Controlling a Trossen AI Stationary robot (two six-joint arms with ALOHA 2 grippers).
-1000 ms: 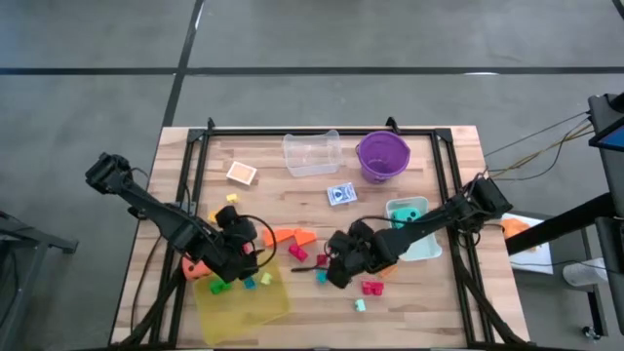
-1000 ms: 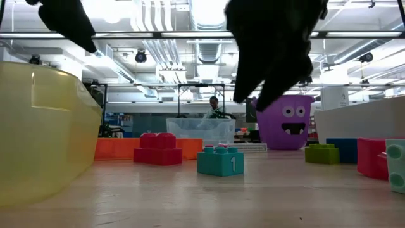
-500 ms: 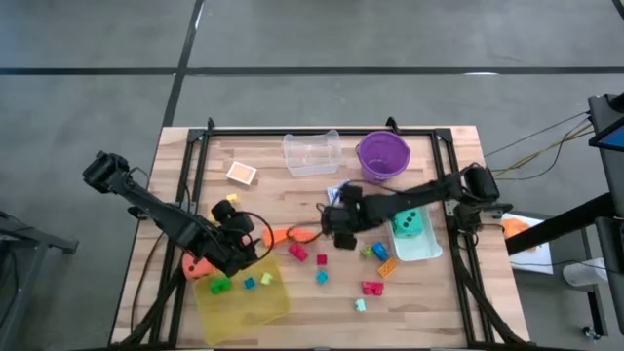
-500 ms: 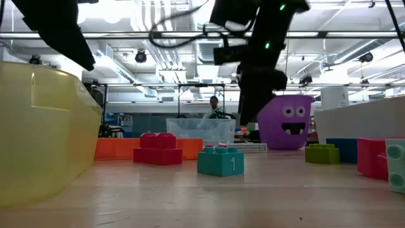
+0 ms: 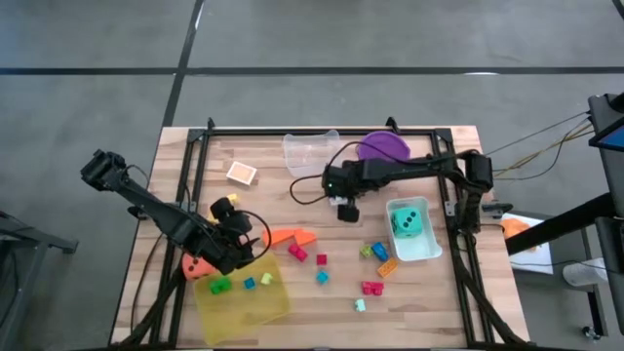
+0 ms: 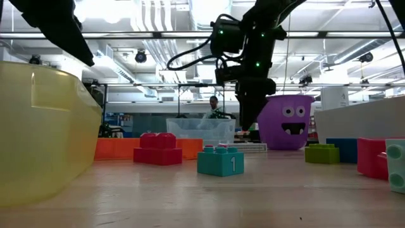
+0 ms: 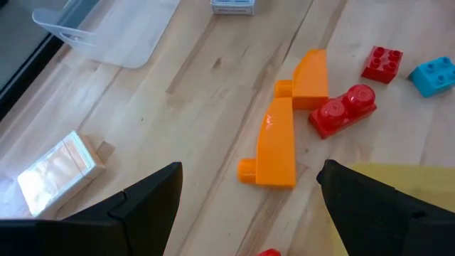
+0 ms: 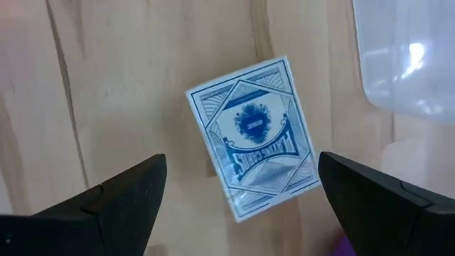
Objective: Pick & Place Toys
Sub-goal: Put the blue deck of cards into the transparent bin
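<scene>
Fingers of the left gripper [image 5: 237, 237] stand wide apart and hold nothing, at the lower left of the high view, beside the yellow tray [image 5: 244, 300] and over two orange wedge pieces [image 7: 288, 121] and a red brick [image 7: 342, 110]. Further up, in the centre, the right gripper [image 5: 348, 208] is also spread wide and empty, above a blue card pack [image 8: 254, 139]. Just right, a teal die [image 5: 408, 223] lies in a pale tub [image 5: 429, 244].

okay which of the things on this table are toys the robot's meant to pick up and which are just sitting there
Toys for the job: blue card pack, orange wedges, red brick, teal die, green brick, pink brick.

Just lying about: purple bucket, clear tub, yellow tray.
</scene>
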